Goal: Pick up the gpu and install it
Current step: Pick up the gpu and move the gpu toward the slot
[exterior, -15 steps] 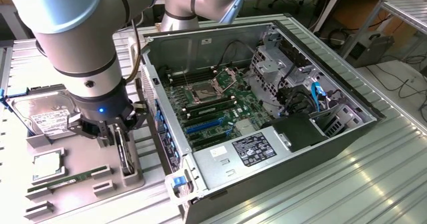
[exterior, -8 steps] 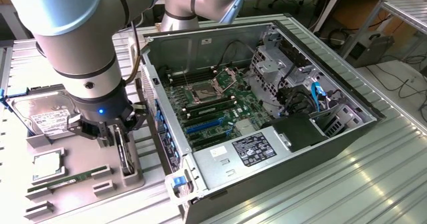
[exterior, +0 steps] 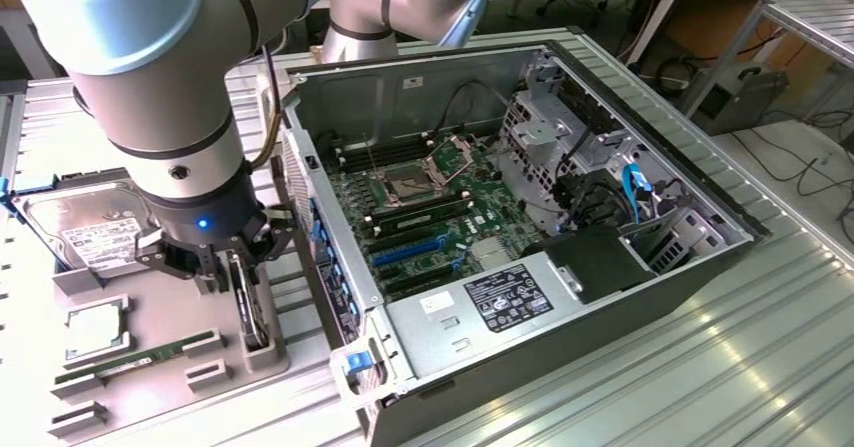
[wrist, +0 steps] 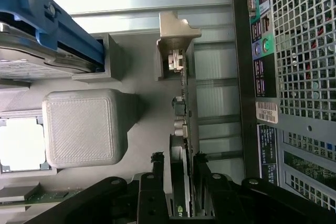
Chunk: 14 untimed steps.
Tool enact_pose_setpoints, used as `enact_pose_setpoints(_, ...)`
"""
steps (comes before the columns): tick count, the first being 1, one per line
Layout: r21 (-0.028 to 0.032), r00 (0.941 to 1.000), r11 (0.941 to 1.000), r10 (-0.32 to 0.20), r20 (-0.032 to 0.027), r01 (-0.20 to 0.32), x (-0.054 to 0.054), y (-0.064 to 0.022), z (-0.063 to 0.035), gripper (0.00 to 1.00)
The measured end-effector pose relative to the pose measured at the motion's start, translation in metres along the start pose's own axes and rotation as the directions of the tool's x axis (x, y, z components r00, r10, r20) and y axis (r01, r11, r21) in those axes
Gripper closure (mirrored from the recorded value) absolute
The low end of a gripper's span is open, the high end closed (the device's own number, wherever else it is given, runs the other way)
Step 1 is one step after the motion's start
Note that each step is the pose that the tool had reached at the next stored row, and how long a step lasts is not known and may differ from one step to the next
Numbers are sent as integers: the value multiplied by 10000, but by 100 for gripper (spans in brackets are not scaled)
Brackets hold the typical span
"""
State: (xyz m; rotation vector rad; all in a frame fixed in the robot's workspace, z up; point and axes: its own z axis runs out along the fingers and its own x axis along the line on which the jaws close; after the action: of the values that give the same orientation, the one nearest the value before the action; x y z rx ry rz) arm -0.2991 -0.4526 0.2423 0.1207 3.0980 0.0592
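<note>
End effector (exterior: 220,270) (wrist: 178,158): down at lower left of the exterior frame, open, one finger to each side of the gpu (exterior: 250,312) (wrist: 181,148), not gripping it. The gpu stands on edge in a slot of the grey holder (exterior: 174,307) (wrist: 142,129), just beside the open computer case (exterior: 400,97), which fills the centre and right of the frame. Its far end sits against a grey post. A hard drive (exterior: 100,235) lies further left on the same holder. Holder and case rest on the ribbed metal surface (exterior: 694,367).
</note>
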Motion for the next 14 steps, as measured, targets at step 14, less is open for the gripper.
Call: enact_pose_setpoints(14, -17, 9994, 9994, -355, -12, 355, -1, 1, 0, 74)
